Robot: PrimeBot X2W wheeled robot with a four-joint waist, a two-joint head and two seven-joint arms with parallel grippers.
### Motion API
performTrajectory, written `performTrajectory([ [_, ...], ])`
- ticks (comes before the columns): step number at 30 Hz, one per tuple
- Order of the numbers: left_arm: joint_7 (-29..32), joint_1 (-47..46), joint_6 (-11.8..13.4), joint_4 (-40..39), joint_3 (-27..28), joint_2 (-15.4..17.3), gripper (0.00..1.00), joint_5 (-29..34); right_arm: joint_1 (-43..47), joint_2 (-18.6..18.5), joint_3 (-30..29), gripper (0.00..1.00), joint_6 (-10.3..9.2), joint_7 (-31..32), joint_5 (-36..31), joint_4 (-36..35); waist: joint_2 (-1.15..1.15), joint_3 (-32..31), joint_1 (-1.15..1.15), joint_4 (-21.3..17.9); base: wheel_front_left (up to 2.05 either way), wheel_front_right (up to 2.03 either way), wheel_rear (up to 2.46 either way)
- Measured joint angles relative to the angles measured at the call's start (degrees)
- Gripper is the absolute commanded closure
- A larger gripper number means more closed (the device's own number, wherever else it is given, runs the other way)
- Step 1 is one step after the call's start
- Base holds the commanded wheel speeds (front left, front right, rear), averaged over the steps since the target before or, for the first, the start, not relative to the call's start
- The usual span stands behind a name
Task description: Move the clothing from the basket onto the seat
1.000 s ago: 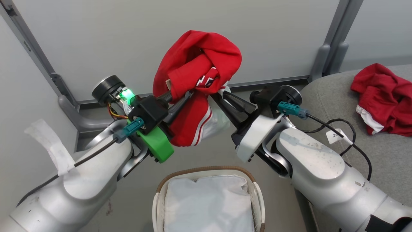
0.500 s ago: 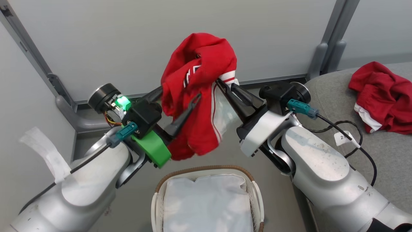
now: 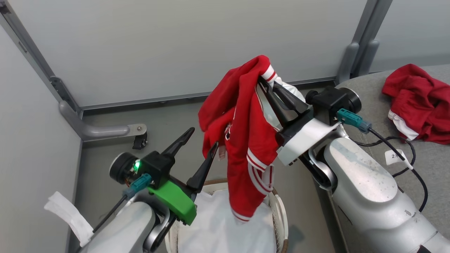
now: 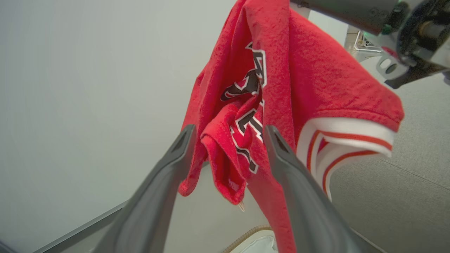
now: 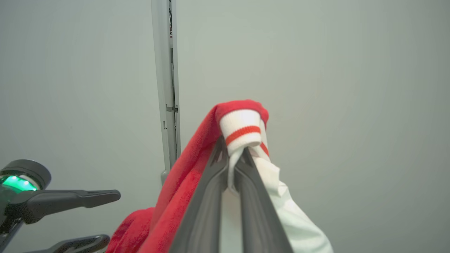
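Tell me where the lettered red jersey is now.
Head view, centre: the jersey hangs from the shut right jaws, above the basket, with the open left jaws just to its left.

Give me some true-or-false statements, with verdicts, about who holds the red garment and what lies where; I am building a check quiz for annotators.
1. The right gripper is shut on the bright red sports garment with white striped trim. True.
2. The left gripper is clamped on that garment as well. False: the left gripper stands open beside the hanging fabric, its fingers spread and gripping nothing.
3. A second crumpled red garment lies on the large grey fabric sofa cushion. True.
4. The basket is piled with more red clothes. False: what shows inside the oval white plastic laundry basket is a plain white sheet.
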Motion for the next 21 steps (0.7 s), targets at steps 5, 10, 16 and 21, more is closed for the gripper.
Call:
performTrajectory([
  [5,0.0,5.9,-0.5,1.8,5.0,-3.7,0.00,1.4,2.3,-0.5,-3.6,1.00,0.00,0.0,-1.6,-1.1,0.00,0.6,0.00,-0.2,0.00,0.00,0.00],
  [10,-0.1,10.3,-1.3,2.7,9.7,-7.2,0.00,4.1,4.1,-0.6,-5.4,1.00,0.00,0.0,-2.6,-2.1,0.00,1.1,0.00,-0.7,0.00,0.00,0.00],
  [16,-0.1,13.6,-2.7,3.6,13.5,-10.5,0.00,7.3,5.0,-0.4,-6.6,1.00,0.00,0.0,-3.2,-2.5,0.00,1.4,0.00,-1.5,0.00,0.00,0.00],
  [21,-0.1,14.5,-3.2,3.7,15.2,-12.1,0.00,8.8,5.2,-0.2,-7.5,1.00,0.00,0.0,-4.1,-3.0,0.00,1.6,0.00,-3.0,0.00,0.00,0.00],
])
